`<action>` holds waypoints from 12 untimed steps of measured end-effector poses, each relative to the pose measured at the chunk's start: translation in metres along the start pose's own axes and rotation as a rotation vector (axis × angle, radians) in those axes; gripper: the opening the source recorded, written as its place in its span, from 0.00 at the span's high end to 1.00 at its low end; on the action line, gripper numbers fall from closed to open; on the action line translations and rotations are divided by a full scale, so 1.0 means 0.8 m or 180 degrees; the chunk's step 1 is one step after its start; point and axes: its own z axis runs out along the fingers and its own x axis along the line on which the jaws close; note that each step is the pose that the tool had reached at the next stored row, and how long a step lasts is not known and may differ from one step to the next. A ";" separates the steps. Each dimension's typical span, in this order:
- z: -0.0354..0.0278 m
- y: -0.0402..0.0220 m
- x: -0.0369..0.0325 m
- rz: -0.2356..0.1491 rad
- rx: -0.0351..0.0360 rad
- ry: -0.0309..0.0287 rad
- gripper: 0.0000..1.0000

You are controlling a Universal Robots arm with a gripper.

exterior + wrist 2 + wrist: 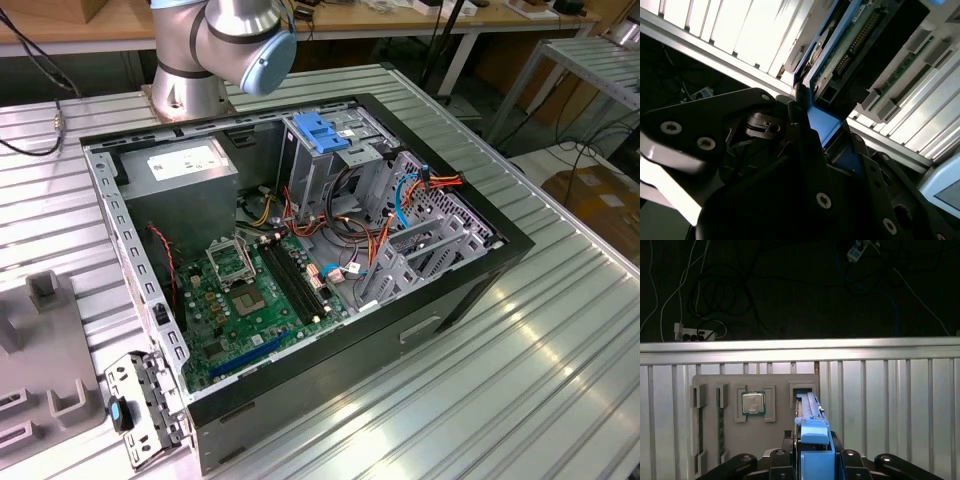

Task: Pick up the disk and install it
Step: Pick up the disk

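The disk [814,440] is on edge, its blue plastic side rail facing the camera in the first wrist view. It is held in the air above the grey holder plate [710,440]. My gripper [815,456] is over it, with black fingers [785,457] pressed on both sides of the blue rail. In the second wrist view the disk [850,45] shows its green circuit-board underside and blue rail, and my gripper [826,132] clamps that rail from both sides.
The open computer case [150,300] lies on the ribbed metal table, with a blue latch plate [322,130], a grey power-supply box [185,170] and tangled cables inside. The arm's base [200,60] stands behind it. The holder plate carries a processor chip [753,403] and a memory stick [720,425].
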 end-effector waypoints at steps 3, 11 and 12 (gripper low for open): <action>-0.0203 0.0000 -0.0003 0.0000 0.0000 0.0000 0.63; -0.0275 0.0000 -0.0004 0.0000 0.0000 0.0000 0.63; -0.0284 -0.0001 -0.0004 0.0000 0.0000 0.0000 0.63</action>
